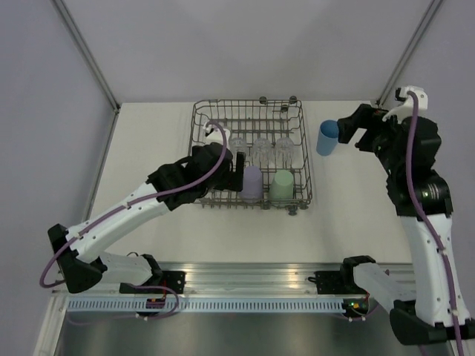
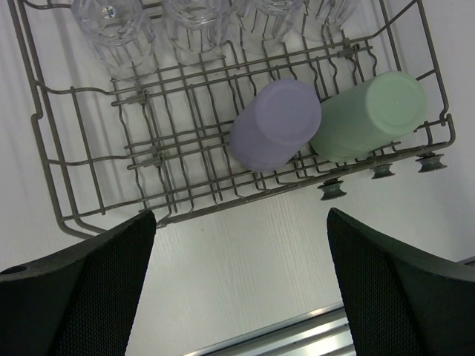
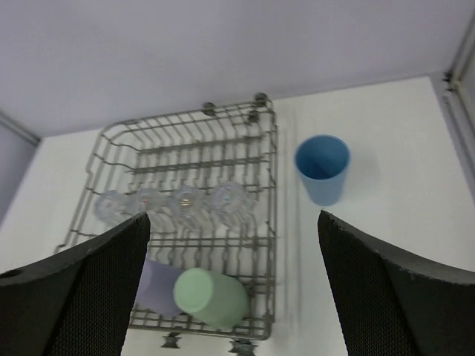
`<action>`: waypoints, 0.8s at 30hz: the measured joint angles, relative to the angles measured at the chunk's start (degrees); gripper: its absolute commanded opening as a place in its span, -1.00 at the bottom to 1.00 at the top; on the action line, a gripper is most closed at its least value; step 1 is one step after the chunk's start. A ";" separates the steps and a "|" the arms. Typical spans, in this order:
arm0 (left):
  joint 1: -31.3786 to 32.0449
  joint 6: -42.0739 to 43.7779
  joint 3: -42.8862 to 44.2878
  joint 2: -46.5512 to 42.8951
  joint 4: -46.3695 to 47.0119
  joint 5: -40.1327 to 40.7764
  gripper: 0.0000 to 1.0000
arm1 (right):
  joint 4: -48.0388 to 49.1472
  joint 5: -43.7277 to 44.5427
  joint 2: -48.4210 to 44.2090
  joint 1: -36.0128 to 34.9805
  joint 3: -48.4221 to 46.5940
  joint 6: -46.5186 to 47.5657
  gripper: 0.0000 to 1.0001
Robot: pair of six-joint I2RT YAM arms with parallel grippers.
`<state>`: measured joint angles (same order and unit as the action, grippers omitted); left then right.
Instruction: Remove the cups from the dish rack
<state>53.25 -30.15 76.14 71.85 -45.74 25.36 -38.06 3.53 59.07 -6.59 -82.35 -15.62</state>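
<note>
Upright blue cup [image 3: 322, 168] beyond parted right fingers [image 3: 82, 289], lavender cup [image 2: 276, 124], green cup [image 2: 367, 113] tilted in wire rack [image 2: 52, 185] beyond parted left fingers [image 2: 89, 289]

- No words, numbers, labels or signs can be read in any of the views.
</note>
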 measured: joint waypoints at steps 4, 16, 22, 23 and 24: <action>1.33 -0.02 0.50 4.63 3.21 1.14 0.99 | 5.14 -7.48 -10.49 0.00 5.73 -4.55 0.96; 2.01 1.36 3.85 19.56 13.57 2.73 0.99 | -2.62 -11.08 -21.92 0.00 17.94 -10.54 0.96; 2.01 2.23 5.33 26.14 14.75 4.74 0.99 | -4.13 -14.12 -25.51 0.00 18.53 -10.51 0.96; 1.99 2.36 5.40 26.75 14.80 5.01 0.99 | -4.09 -14.64 -25.53 0.00 18.56 -10.49 0.96; 2.01 2.47 5.44 27.45 14.82 5.64 0.98 | -4.04 -15.52 -25.51 0.00 18.56 -10.51 0.96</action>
<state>55.27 -27.68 81.58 99.31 -30.92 31.00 -42.11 -11.99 33.56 -6.59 -63.79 -26.13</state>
